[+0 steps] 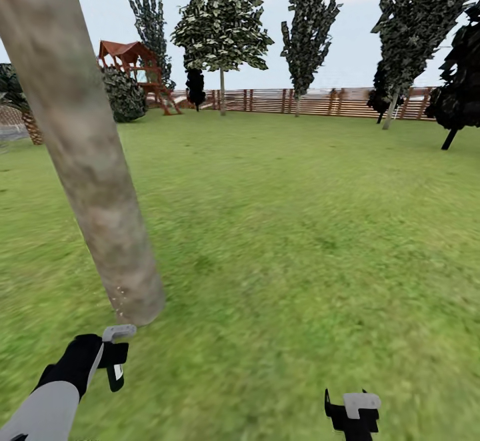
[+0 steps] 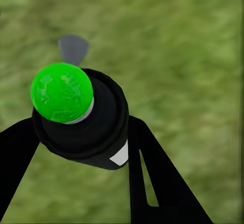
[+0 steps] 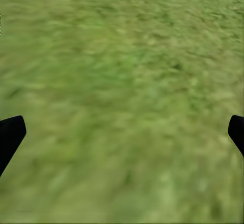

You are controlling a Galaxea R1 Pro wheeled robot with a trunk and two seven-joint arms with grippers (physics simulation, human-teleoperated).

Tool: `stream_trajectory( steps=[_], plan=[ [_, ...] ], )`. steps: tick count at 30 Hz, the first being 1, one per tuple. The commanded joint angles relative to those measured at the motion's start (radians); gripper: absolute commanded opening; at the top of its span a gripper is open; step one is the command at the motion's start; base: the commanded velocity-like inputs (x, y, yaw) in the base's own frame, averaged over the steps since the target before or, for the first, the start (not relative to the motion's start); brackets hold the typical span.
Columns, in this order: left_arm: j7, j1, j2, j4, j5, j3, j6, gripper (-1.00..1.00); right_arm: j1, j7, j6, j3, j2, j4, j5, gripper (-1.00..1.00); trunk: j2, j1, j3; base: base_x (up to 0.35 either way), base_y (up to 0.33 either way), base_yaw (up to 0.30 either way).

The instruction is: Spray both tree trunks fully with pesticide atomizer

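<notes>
Pesticide atomizer (image 2: 81,125), small dark-bodied sprayer with a bright green round cap: held in my left gripper (image 1: 115,356), whose black jaws are closed against its dark body on both sides, as my left wrist view shows. In the head view my left gripper's grey block sits just beside the base of the nearest tree (image 1: 80,148), a thick, smooth, straight trunk mottled beige-grey and brown that leans across the left of that view; a few pale specks show on the bark low down, close to the block. Left arm: black wrist and light grey forearm, reaching toward that trunk. Right gripper (image 1: 353,413): black with a light grey block on top, low at the right of the head view, over bare grass; in my right wrist view its two black fingers (image 3: 10,135) stand far apart at the edges with nothing between them, jaws wide open and holding nothing. Ground: green lawn (image 1: 300,228), blurred in both wrist views. Background, well apart: a wooden slat fence (image 1: 320,102), a red-roofed wooden play tower (image 1: 130,61), one leafy thin-stemmed tree (image 1: 222,28), several dark slim conifers and a rounded dark bush (image 1: 123,94).
</notes>
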Motion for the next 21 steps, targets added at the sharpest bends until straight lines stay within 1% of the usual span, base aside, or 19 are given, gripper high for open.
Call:
stream_trajectory(
  steps=[1,6,7,9,10,12,14,15,17,18,20,21],
  plan=[
    [-0.009,-0.001,-0.001,-0.001,-0.011,0.007,0.003,-1.00,-0.001,-0.006,-0.002,-0.005,0.000,0.001,0.011,1.00,0.000,0.000,-0.001,0.147,-0.248,0.256],
    [-0.010,-0.001,0.000,-0.002,-0.007,0.007,0.001,-1.00,-0.001,-0.006,-0.002,-0.005,0.000,0.001,0.011,1.00,0.000,0.000,-0.001,0.173,-0.233,0.272],
    [-0.010,-0.001,0.000,-0.002,0.005,0.007,-0.001,-1.00,-0.001,-0.006,-0.002,-0.005,0.000,0.001,0.011,1.00,0.000,0.000,-0.001,0.206,-0.158,0.277],
    [-0.009,-0.001,0.000,-0.003,0.048,0.005,-0.004,-1.00,-0.001,-0.006,-0.002,-0.005,0.000,0.001,0.011,1.00,0.000,0.000,-0.001,0.085,-0.061,0.278],
    [-0.009,-0.006,-0.001,-0.012,0.073,-0.003,-0.006,-1.00,-0.001,-0.006,-0.002,-0.005,0.000,0.001,0.011,1.00,0.000,0.000,-0.001,0.012,-0.009,0.110],
    [-0.017,-0.015,0.002,-0.016,0.077,-0.008,-0.007,-1.00,-0.001,-0.006,-0.002,-0.005,0.000,0.001,0.011,1.00,0.000,0.000,-0.001,0.004,-0.003,0.034],
    [-0.020,-0.035,0.015,-0.017,0.077,-0.013,-0.008,-1.00,-0.001,-0.006,-0.002,-0.005,0.000,0.001,0.011,1.00,0.000,0.000,-0.001,0.001,-0.001,0.010],
    [-0.021,-0.061,0.038,-0.016,0.074,-0.015,-0.008,-1.00,-0.001,-0.006,-0.002,-0.005,0.000,0.001,0.011,1.00,0.000,0.000,-0.001,0.000,0.000,0.004],
    [-0.024,-0.092,0.097,-0.018,0.073,-0.017,-0.007,-1.00,-0.001,-0.006,-0.002,-0.005,0.000,0.001,0.012,1.00,0.000,0.000,-0.001,0.000,0.000,0.001],
    [-0.030,-0.097,0.108,-0.020,0.073,-0.025,-0.008,-1.00,-0.001,-0.006,-0.002,-0.005,0.000,0.001,0.012,1.00,0.000,0.000,-0.001,0.000,0.000,0.000],
    [-0.045,-0.098,0.107,-0.020,0.073,-0.072,-0.010,-1.00,-0.001,-0.006,-0.002,-0.005,0.000,0.001,0.012,1.00,0.000,0.000,-0.001,0.000,0.000,0.000],
    [-0.080,-0.096,0.103,-0.020,0.076,-0.149,-0.009,-1.00,-0.001,-0.006,-0.002,-0.005,0.000,0.001,0.012,1.00,0.000,0.000,-0.001,0.000,0.000,0.000]
  ],
)
